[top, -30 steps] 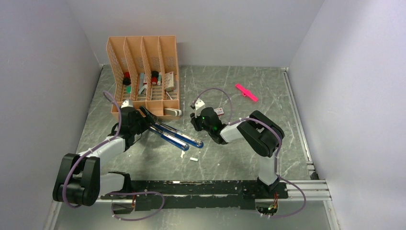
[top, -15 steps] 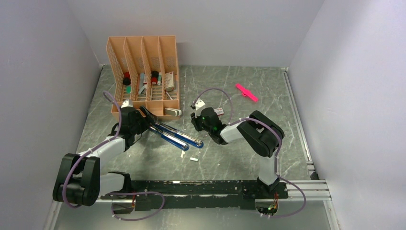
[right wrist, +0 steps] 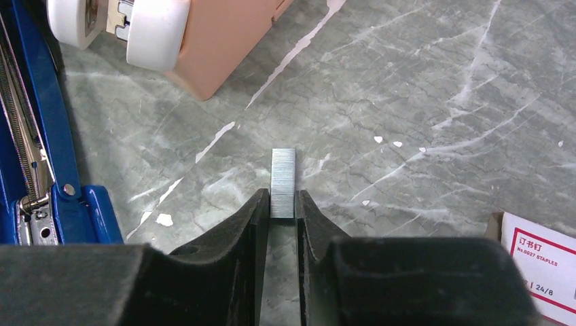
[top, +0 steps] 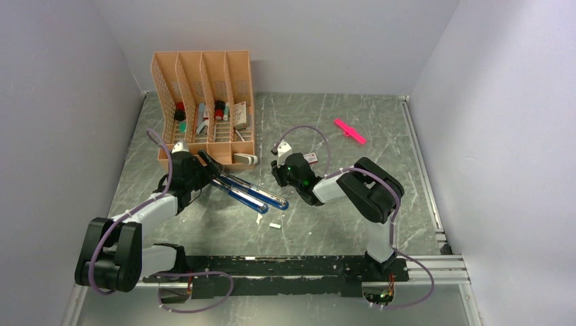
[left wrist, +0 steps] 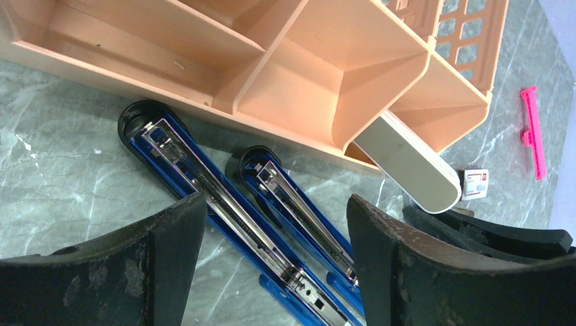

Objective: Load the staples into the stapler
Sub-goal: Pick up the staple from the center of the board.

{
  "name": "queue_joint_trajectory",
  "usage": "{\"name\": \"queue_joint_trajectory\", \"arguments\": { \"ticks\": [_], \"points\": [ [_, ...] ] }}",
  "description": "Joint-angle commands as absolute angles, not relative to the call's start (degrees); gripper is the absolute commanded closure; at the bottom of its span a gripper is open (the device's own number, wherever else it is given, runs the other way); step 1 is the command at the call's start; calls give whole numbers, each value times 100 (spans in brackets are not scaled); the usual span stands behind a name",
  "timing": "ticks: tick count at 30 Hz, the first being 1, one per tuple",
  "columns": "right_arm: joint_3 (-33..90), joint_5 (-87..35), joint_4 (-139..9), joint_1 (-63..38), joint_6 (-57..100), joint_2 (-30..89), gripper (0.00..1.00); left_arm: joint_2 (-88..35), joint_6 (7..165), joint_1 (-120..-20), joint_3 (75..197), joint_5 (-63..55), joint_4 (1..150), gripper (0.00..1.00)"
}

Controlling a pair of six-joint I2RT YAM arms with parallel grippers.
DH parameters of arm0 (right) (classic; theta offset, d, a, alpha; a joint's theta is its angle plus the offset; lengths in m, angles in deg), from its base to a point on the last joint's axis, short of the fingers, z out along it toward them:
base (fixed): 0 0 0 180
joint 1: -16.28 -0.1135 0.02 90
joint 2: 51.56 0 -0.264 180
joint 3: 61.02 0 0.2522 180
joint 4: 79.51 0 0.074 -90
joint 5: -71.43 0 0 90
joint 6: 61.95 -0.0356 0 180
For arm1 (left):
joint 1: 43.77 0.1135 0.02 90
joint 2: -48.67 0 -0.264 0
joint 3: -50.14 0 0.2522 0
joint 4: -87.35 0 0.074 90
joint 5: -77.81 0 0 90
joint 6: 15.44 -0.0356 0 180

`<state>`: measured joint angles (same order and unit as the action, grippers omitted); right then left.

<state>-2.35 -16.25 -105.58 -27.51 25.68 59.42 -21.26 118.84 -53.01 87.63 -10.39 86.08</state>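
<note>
Two blue staplers lie swung open side by side on the table, the silver magazine channels (left wrist: 224, 217) facing up. My left gripper (left wrist: 275, 231) stands open over them, one finger (left wrist: 170, 251) on each side of the two staplers. A short silvery strip of staples (right wrist: 282, 182) is pinched at its near end between the tips of my right gripper (right wrist: 282, 204), just above the table and right of the staplers' blue tips (right wrist: 81, 210). The pink-and-white staple box (right wrist: 543, 268) lies beside that gripper.
An orange desk organizer (top: 204, 109) with pens and small items stands at the back left, close behind the staplers. A white oblong object (left wrist: 407, 163) pokes out of its end slot. A pink plastic stick (top: 350, 131) lies at the back right. Small white scraps (top: 275, 225) lie nearer the front.
</note>
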Motion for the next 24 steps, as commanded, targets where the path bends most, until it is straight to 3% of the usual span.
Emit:
{"name": "queue_joint_trajectory", "arguments": {
  "ticks": [1, 11, 24],
  "points": [
    [-495, -1642, -9502, -2796, 2497, 6184, 80, -2129, 11840, -5373, 8790, -868, 8784, 20],
    [-291, -1666, -9442, -2793, 2660, 5966, 99, -2129, 11838, -5371, 8794, -869, 8800, 20],
    [-444, -2238, -9273, -2835, 2773, 4538, 100, -2137, 11833, -5371, 8800, -866, 8801, 20]
  ]
}}
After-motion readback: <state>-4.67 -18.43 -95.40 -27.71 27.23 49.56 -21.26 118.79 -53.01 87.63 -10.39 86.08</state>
